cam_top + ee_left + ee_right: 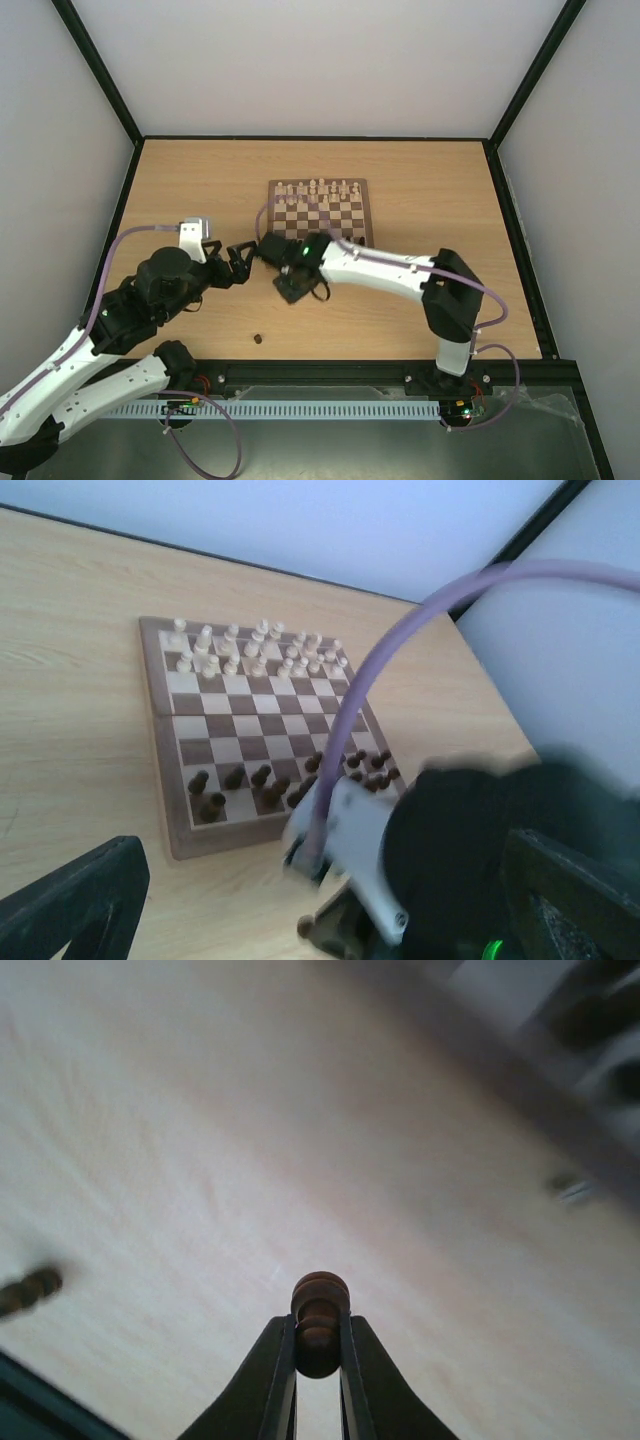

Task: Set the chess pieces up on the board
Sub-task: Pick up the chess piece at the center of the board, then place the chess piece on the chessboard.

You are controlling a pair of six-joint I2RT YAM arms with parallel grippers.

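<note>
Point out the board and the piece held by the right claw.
Board [166, 750]: left wrist view, left border frame.
Held piece [320, 1300]: right wrist view, its round head.

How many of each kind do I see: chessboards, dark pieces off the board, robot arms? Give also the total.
Chessboards: 1
Dark pieces off it: 2, one in the right gripper, one on the table
Robot arms: 2, left and right
Total: 5

Counting one board [240, 725]. Counting about sixteen cream-white pieces [205, 640] on its far rows. Making out roughly eleven dark brown chess pieces [212, 805] on its near rows, partly hidden, so not counting exactly. Adding one held piece [320, 1305] in the right gripper [318, 1330] and one loose piece [258, 338] on the table [440, 200].
</note>
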